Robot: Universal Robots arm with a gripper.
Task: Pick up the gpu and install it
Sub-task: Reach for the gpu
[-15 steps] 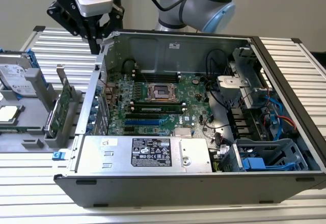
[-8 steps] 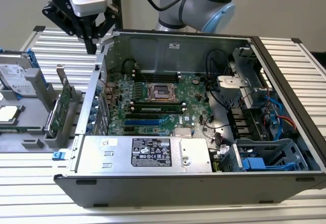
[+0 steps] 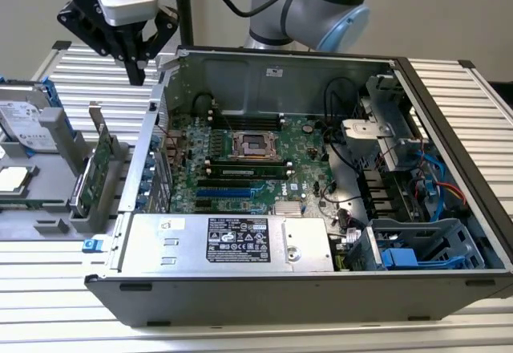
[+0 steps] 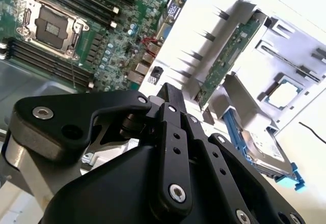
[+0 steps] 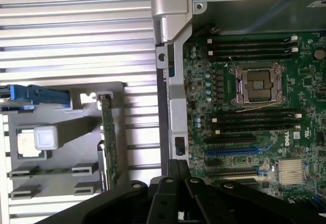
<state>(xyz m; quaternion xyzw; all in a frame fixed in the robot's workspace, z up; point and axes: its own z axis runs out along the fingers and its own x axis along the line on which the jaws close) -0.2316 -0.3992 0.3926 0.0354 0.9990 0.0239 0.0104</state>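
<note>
The gpu [image 3: 99, 165] stands on edge in a slot of the grey parts tray [image 3: 50, 208], just outside the open computer case, on the exterior view's left. It is a thin green board with a silver bracket at its far end. Both wrist views show it edge-on as a green strip [image 5: 109, 145] [image 4: 230, 55]. My gripper [image 3: 138, 71] hangs in the air above and behind the tray, near the case's back corner, well clear of the card. Its black fingers [image 5: 178, 167] [image 4: 171, 98] are shut together with nothing between them.
The case [image 3: 160, 96] lies open with the green motherboard [image 3: 264, 168] inside, showing an empty CPU socket [image 5: 256, 84], RAM sticks and blue expansion slots [image 3: 224, 186]. A silver power supply [image 3: 228, 242] lines the case's front. The tray also holds a hard drive [image 3: 24, 124] and a CPU [image 5: 31, 142].
</note>
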